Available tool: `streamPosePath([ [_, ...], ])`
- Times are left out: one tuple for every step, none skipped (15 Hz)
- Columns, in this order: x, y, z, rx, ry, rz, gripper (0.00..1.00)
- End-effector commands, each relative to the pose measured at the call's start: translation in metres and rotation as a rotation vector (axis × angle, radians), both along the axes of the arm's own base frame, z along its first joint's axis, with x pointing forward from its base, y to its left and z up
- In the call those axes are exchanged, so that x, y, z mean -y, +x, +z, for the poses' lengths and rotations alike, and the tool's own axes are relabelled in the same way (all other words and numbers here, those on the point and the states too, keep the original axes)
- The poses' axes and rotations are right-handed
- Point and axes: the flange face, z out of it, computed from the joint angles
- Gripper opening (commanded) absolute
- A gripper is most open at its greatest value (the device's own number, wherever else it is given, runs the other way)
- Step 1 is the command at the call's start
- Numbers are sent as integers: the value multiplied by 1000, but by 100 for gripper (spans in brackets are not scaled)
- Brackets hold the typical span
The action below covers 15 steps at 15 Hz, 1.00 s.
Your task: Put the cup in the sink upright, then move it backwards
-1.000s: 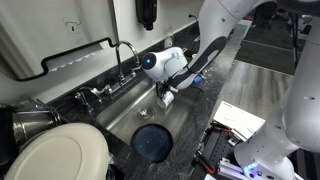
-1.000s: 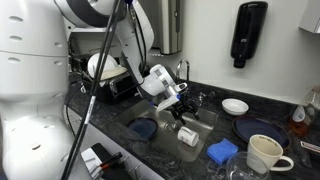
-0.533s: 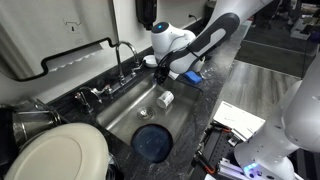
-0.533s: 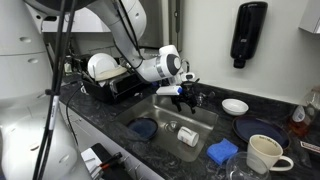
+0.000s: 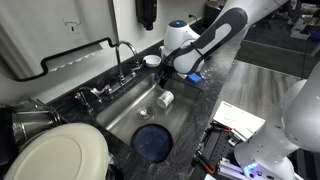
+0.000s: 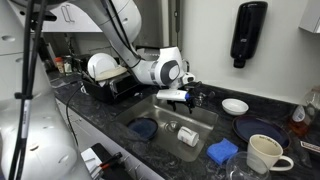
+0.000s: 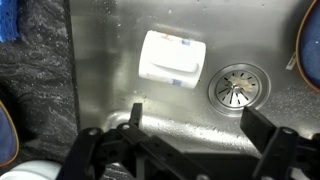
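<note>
The cup is small and white and lies on its side on the floor of the steel sink, beside the round drain. Both exterior views show the cup tipped over in the basin. My gripper hangs well above it, open, with nothing between the black fingers. In both exterior views the gripper hovers over the sink's end near the faucet, clear of the cup.
A dark round plate lies in the sink. The chrome faucet stands at the rim. A blue sponge, a cream mug, a white bowl and a dish rack sit on the dark counter.
My gripper has risen from just beside the cup to high above the sink, staying open. The cup has stayed on its side in the same spot.
</note>
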Motion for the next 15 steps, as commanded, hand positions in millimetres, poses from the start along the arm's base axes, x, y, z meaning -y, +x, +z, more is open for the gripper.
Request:
streamPosePath([
  [8,-12,-6,21,-7,196,100],
  [7,-14,-8,19,-9,250,100],
  [5,-15,-10,14,-7,303,100],
  [3,-16,-12,8,-6,355,100],
  [3,-14,-12,0,-7,409,100],
  [4,-9,-9,-7,-9,322,100],
  [3,-10,-10,-11,-8,357,100],
  [3,-10,-10,-13,-10,376,100],
  [3,-10,-10,-14,-11,383,100],
  [3,-10,-10,-14,-12,386,100],
  [2,-10,-10,-14,-12,388,100],
  [2,-10,-10,-14,-12,389,100],
  [3,-7,-10,-27,-6,449,100],
  [4,-5,-11,-43,-3,506,100],
  [4,-4,-12,-65,-4,573,100],
])
